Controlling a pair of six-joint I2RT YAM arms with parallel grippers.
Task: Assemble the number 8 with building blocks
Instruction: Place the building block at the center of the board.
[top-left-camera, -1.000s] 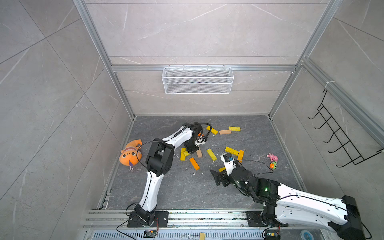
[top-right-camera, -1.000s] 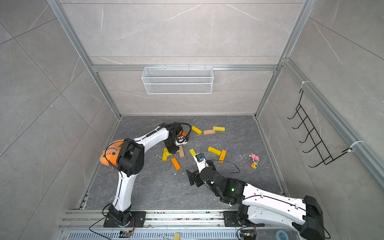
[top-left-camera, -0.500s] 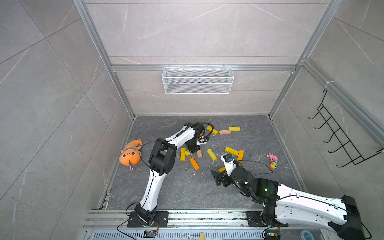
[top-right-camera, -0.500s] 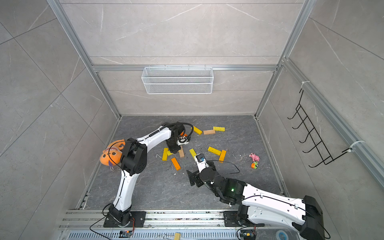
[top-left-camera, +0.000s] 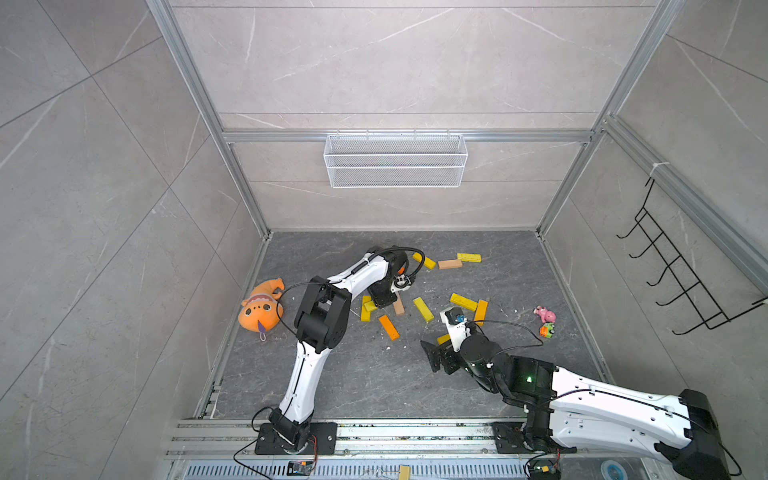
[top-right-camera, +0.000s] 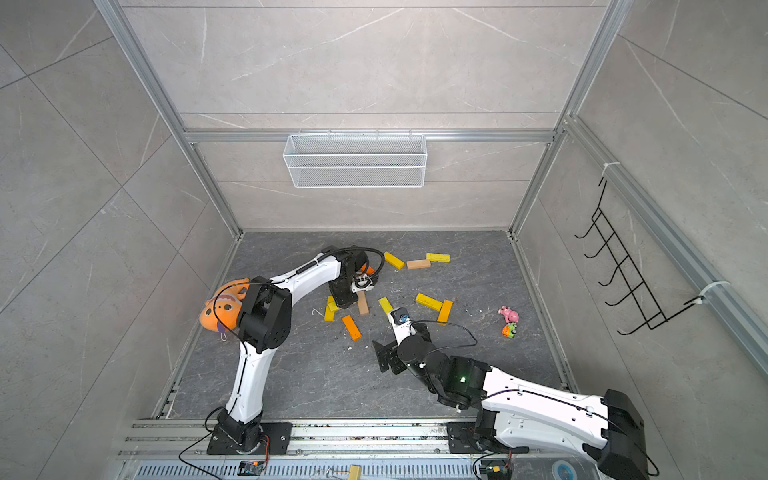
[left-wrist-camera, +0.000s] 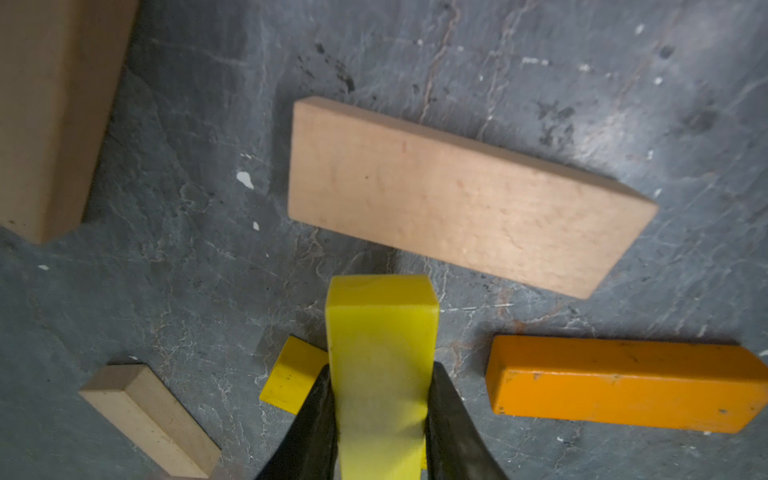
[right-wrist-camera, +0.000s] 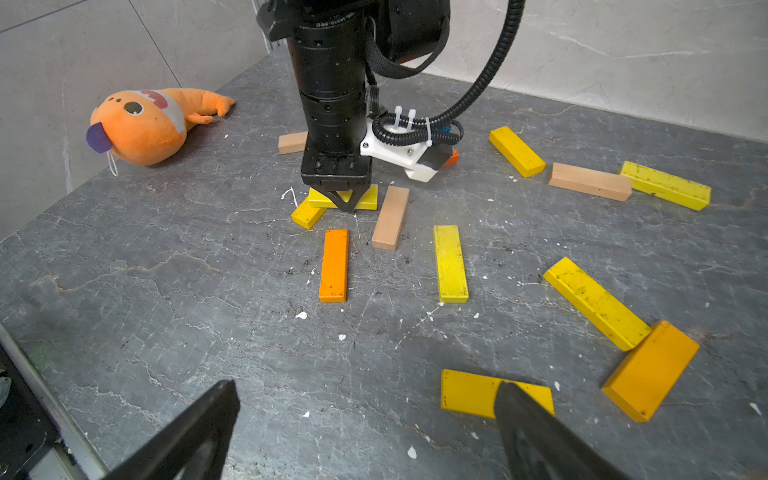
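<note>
Left gripper (left-wrist-camera: 381, 370) clenched on a yellow block (left-wrist-camera: 380, 316) near a tan block (left-wrist-camera: 457, 195), right gripper (right-wrist-camera: 365, 419) spread wide, holding nothing, above the floor (right-wrist-camera: 208, 291)

Pale grey marbled wall panels (top-left-camera: 395, 62) in aluminium framing (top-left-camera: 270, 136) enclose a dark grey veined stone floor (top-left-camera: 374, 382). A white wire basket (top-left-camera: 395, 162) hangs on the back wall, a black hook rack (top-left-camera: 681, 282) on a side wall.

left pincer (right-wrist-camera: 348, 204) clamped, pointing down | right pincer (right-wrist-camera: 365, 388) spread wide, raised
</note>
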